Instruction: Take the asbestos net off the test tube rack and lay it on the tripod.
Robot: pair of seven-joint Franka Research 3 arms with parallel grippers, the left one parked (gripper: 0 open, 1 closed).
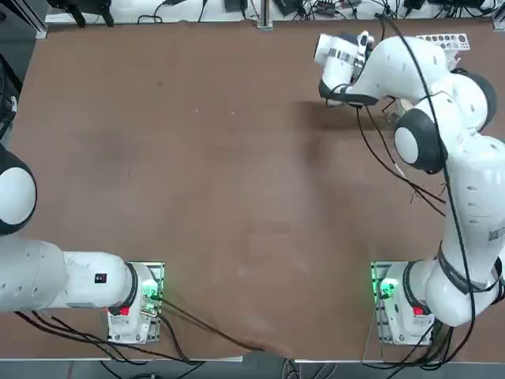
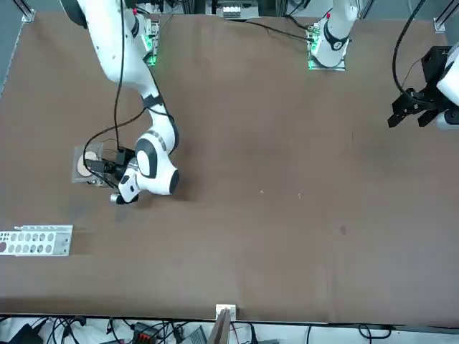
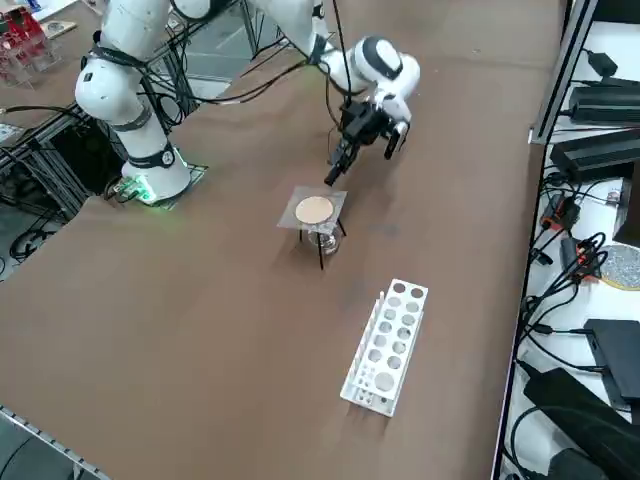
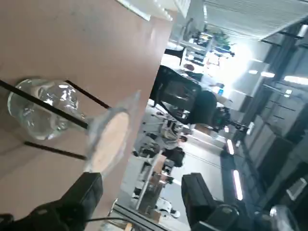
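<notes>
The asbestos net [image 3: 313, 211], a grey mesh square with a beige disc, lies flat on the tripod [image 3: 321, 250], whose thin dark legs [image 4: 72, 118] show beneath it. The white test tube rack [image 3: 388, 345] stands apart with nothing on its holed top plate, nearer the table's edge [image 2: 36, 241]. My right gripper [image 4: 142, 192] is open beside the net [image 4: 108, 139], level with its edge, with nothing between the fingers [image 4: 86, 192]. In the front view the gripper [image 2: 98, 165] sits right against the net [image 2: 86, 161].
A small clear glass vessel [image 4: 41, 108] sits under the tripod between its legs. Cables trail from the right arm [image 1: 442, 95] over the table. Power supplies and wires line the bench [image 3: 600, 150] beyond the table's right edge.
</notes>
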